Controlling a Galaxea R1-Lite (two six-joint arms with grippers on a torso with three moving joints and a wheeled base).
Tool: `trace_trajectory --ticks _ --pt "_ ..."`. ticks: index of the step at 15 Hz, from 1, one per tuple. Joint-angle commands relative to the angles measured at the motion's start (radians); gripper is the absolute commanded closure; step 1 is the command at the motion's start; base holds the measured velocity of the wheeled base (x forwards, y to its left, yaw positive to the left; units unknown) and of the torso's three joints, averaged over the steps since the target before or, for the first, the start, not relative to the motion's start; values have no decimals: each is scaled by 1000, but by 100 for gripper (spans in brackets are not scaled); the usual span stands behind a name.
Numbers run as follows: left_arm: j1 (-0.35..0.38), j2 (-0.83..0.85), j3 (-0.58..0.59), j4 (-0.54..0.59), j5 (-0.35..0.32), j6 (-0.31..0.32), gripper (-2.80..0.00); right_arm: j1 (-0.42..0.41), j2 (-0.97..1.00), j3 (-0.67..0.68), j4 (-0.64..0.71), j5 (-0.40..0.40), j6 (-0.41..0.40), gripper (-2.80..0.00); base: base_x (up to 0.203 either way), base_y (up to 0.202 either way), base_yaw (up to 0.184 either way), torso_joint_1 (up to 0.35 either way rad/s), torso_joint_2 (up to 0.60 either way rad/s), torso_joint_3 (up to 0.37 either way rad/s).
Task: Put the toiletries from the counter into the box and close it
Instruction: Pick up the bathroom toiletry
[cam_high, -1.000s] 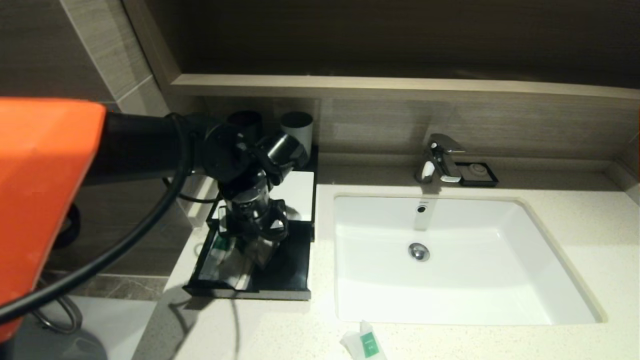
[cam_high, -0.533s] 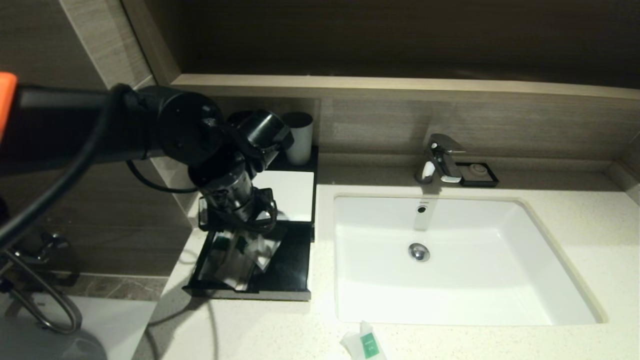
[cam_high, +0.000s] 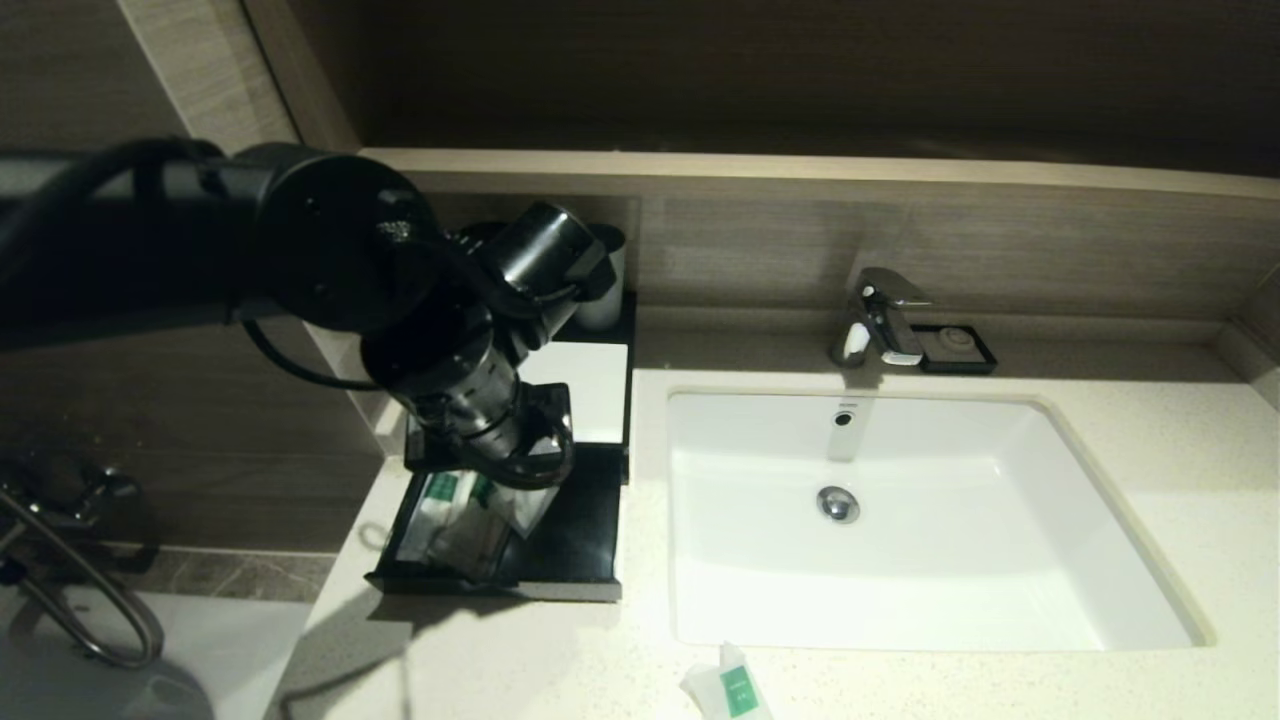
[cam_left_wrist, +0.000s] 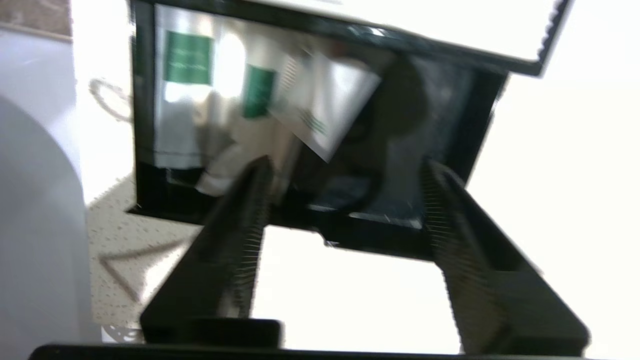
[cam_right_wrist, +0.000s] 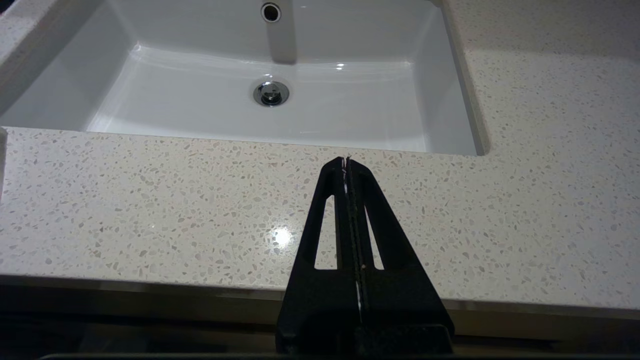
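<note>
The black box (cam_high: 590, 380) with a white top panel stands left of the basin, its front drawer (cam_high: 580, 540) pulled out. Several packets (cam_high: 460, 520) with green labels lie in the drawer's left half; they also show in the left wrist view (cam_left_wrist: 325, 105). My left gripper (cam_high: 525, 470) hangs just above the drawer, open and empty (cam_left_wrist: 345, 167). One white sachet with a green label (cam_high: 728, 685) lies on the speckled counter (cam_high: 1180, 480) in front of the basin. My right gripper (cam_right_wrist: 346, 161) is shut and empty over the counter's front edge (cam_right_wrist: 150, 210).
The white basin (cam_high: 900, 520) fills the middle of the counter. A faucet (cam_high: 880, 315) and a small black soap dish (cam_high: 955, 345) stand behind it. A cup (cam_high: 605, 290) stands behind the box, partly hidden by my arm. A wooden ledge (cam_high: 800, 170) runs above.
My left gripper has risen out of the drawer, leaving a clear packet lying there. The left arm has swung so its orange link has left the view. The right arm has not moved.
</note>
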Motion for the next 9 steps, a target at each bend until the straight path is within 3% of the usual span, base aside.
trace_trajectory --ticks 1,5,9 --pt "-50 -23 1 6 1 1 0 0 -1 0 0 0 -1 0 0 0 0 0 0 0" --pt "-108 -13 -6 4 -43 28 0 0 -1 0 0 0 -1 0 0 0 0 0 0 0" --pt "-169 9 -12 4 -44 30 0 0 -1 0 0 1 -1 0 0 0 0 0 0 0"
